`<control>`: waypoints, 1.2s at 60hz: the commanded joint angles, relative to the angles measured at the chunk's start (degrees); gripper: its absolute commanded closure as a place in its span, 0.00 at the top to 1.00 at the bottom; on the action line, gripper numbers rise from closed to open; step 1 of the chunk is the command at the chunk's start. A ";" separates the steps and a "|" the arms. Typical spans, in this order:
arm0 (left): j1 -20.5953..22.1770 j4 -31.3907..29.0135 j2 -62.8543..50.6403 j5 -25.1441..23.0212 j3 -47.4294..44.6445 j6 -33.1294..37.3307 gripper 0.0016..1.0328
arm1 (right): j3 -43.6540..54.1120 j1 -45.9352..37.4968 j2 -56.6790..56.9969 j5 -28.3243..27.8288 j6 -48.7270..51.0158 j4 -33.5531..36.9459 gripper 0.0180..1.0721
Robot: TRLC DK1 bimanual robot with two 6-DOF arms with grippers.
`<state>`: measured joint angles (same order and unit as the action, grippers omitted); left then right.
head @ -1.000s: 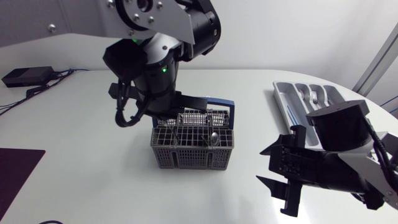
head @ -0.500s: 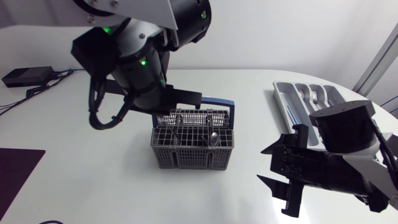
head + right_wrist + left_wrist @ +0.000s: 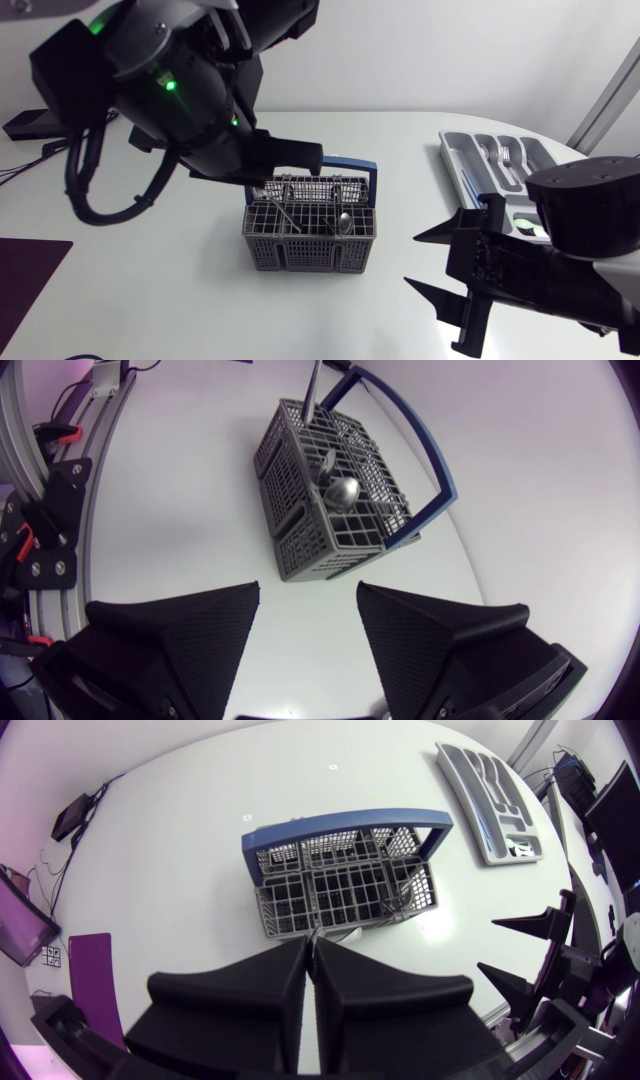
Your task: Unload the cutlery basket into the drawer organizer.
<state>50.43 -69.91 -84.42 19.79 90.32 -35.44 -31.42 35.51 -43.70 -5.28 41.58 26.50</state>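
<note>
Grey basket [image 3: 310, 238] on counter [image 3: 150, 290] | left hand [image 3: 310, 942] pinched on utensil [image 3: 313, 382] sticking out of basket | right hand [image 3: 300, 615] spread wide, holding nothing

White surface [image 3: 150, 270] | dark purple mat [image 3: 25, 275] at its near-left edge | black box [image 3: 28, 124] at far-left corner

No readable txt, labels, nos. or signs in any view. Only candidates: two tiny white marks [image 3: 247, 817] on the white table [image 3: 180, 850], near the cutlery basket [image 3: 345, 885]. Too small to make out.
</note>
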 commanded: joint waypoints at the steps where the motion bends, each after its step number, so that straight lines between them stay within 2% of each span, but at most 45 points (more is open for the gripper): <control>1: 1.24 1.53 2.51 -0.72 -2.17 1.87 0.04 | -2.59 0.62 0.37 -1.66 -3.35 0.48 0.68; 13: 3.09 8.47 6.81 -3.88 -7.97 4.42 0.04 | -5.23 3.17 -0.59 -6.24 -7.92 0.39 0.68; 20: 3.62 11.90 9.10 -7.66 -11.22 6.61 0.04 | -7.08 6.24 -1.47 -7.38 -10.73 0.39 0.68; 29: 4.50 16.03 11.47 -12.06 -15.00 9.07 0.04 | -9.45 7.91 -3.93 -11.42 -13.81 0.39 0.68; 48: 5.64 18.14 12.35 -16.10 -17.02 10.48 0.04 | -10.59 9.76 -9.30 -13.09 -16.89 -3.74 0.67; 55: 5.64 18.32 12.26 -17.42 -17.11 10.74 0.04 | -10.94 10.37 -11.14 -12.83 -17.68 -6.11 0.59; 60: 5.64 18.32 11.91 -17.77 -17.20 10.74 0.04 | -11.56 10.90 -12.37 -12.48 -18.12 -6.90 0.59; 72: 5.64 18.49 12.09 -18.12 -17.64 10.74 0.04 | -12.53 11.78 -14.30 -11.95 -18.38 -8.84 0.44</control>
<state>55.70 -51.94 -73.10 1.93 74.19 -25.43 -42.54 46.57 -57.10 -17.72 24.82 18.79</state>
